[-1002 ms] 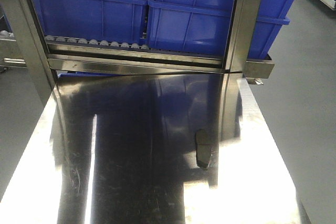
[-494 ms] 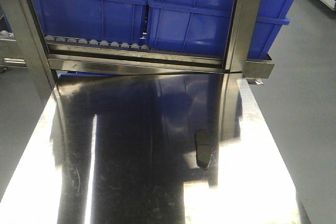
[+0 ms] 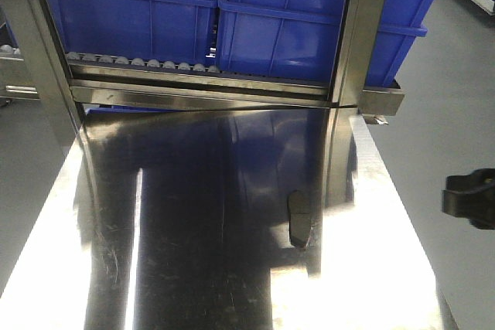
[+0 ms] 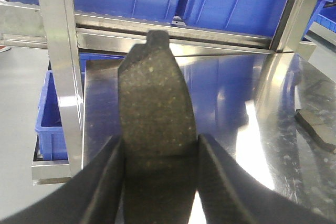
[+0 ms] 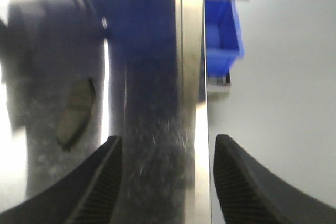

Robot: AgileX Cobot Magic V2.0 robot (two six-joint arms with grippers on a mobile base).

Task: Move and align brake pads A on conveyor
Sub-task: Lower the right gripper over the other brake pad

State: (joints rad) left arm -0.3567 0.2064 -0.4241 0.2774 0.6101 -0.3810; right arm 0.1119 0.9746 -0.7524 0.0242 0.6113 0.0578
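Brake pads A, two in view. The held pad (image 4: pixel 156 103) stood on end with its speckled friction face toward the left wrist camera. It was clamped by its lower sides between the two fingers (image 4: pixel 107 182) of the left gripper (image 4: pixel 159 145), and the steel table (image 4: pixel 231 103) lay beyond it.

The loose pad (image 3: pixel 299 219) lay flat on the right half of the table, long axis running front to back. It was well in from the right edge and apart from everything else. The same pad appeared at the right margin of the left wrist view and, blurred, at the left of the right wrist view.

The right gripper (image 5: pixel 167 148) hung with its jaws wide apart and nothing between them. It was over the table's right edge strip, to the right of the loose pad and not touching it.

In the front view a black part of the right arm (image 3: pixel 469 197) showed at the right margin, outside the table edge. Blue bins (image 3: pixel 286 28) sat on a roller rack (image 3: pixel 139 62) behind the table.
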